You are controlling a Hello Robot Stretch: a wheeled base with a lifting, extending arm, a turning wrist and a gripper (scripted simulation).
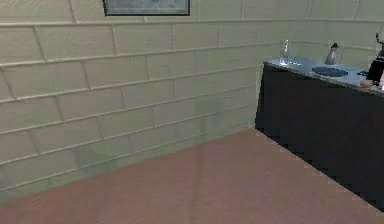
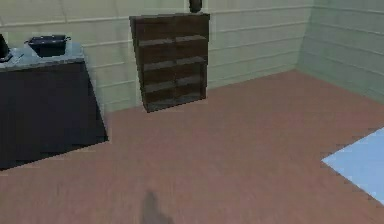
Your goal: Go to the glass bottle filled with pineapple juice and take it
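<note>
The base is to be turned toward the dark counter (image 1: 315, 120) bearing a clear bottle-like item (image 1: 285, 52); the gripper state cannot be told.

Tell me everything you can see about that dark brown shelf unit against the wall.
The dark brown wooden shelf unit stands upright on the reddish-brown floor, back against the pale block wall. It has two columns of open compartments split by a central upright. A small dark object sits on top, cut by the picture's edge.
</note>
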